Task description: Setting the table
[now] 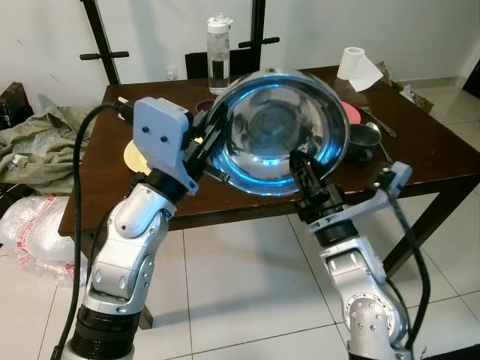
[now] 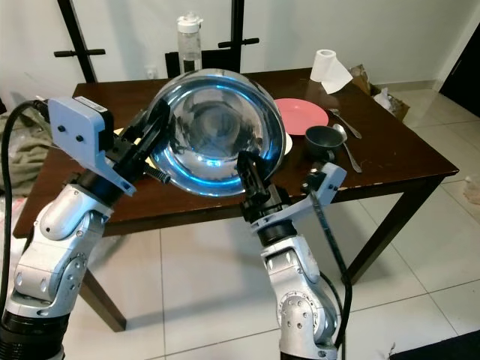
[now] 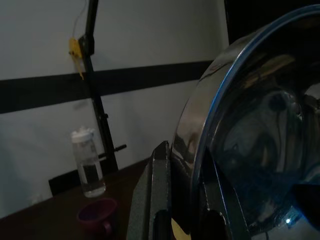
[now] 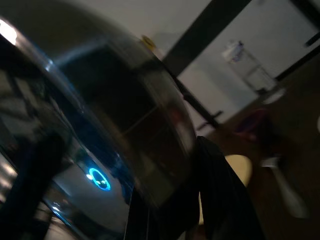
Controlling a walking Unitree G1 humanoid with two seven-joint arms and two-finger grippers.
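Note:
A large shiny steel bowl (image 1: 277, 127) hangs tilted over the front edge of the dark wooden table (image 1: 442, 150), its inside facing me. My left gripper (image 1: 204, 142) is shut on the bowl's left rim, one finger (image 3: 155, 200) outside the wall. My right gripper (image 1: 298, 166) is shut on the lower rim, one finger (image 4: 220, 200) against the outside. A pink plate (image 2: 304, 115) lies behind the bowl. A dark cup (image 2: 324, 141), a spoon (image 2: 346, 146) and a fork (image 2: 345, 122) lie beside the plate.
A water bottle (image 1: 218, 54) and a paper roll (image 1: 358, 67) stand at the table's back. A yellow plate (image 1: 135, 156) and a purple cup (image 1: 202, 106) sit on the left. Clothes (image 1: 37, 142) and a plastic bag (image 1: 30, 232) lie on the floor at left.

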